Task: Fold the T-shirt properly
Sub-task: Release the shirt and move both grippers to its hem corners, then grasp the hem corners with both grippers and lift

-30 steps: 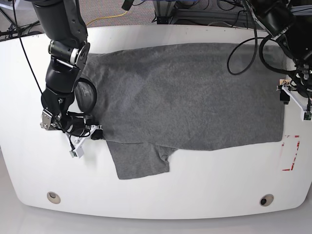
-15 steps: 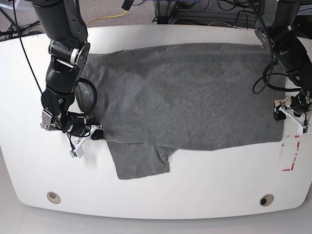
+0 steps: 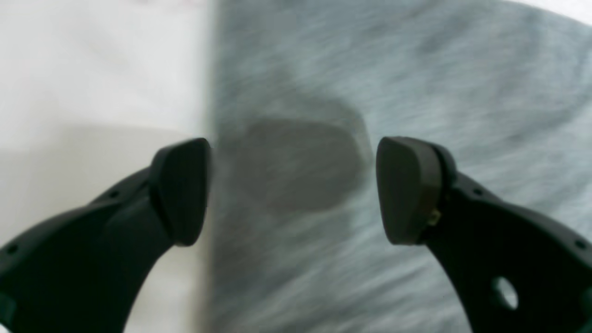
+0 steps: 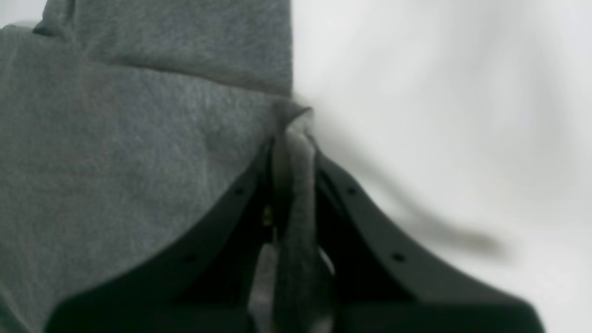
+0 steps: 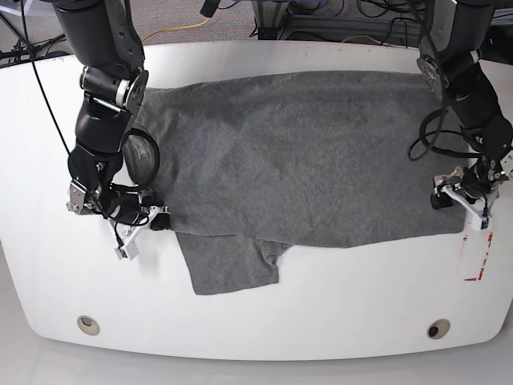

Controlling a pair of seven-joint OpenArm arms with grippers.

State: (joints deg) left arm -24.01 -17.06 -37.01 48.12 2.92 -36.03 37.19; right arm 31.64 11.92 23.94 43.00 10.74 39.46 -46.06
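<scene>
The heather-grey T-shirt (image 5: 304, 152) lies spread over the white table (image 5: 337, 305), with one sleeve (image 5: 232, 261) sticking out toward the front edge. At the shirt's left edge my right gripper (image 5: 159, 218) is shut on a pinched ridge of fabric; the right wrist view shows the T-shirt (image 4: 138, 162) bunched in my right gripper (image 4: 293, 157). My left gripper (image 5: 458, 205) hangs open over the shirt's lower right corner. In the left wrist view my left gripper (image 3: 293, 194) straddles the T-shirt (image 3: 416, 69) edge, one fingertip (image 3: 182, 189) over bare table (image 3: 92, 69), holding nothing.
Red tape marks (image 5: 479, 253) sit on the table just right of the shirt's corner. Two round holes (image 5: 88, 325) (image 5: 438, 329) lie near the front edge. Cables (image 5: 321, 16) and frame parts crowd the space behind the table.
The left arm has swung down and inward, bringing its open gripper from beside the shirt's right edge to its lower right corner. The right arm and the shirt have not moved.
</scene>
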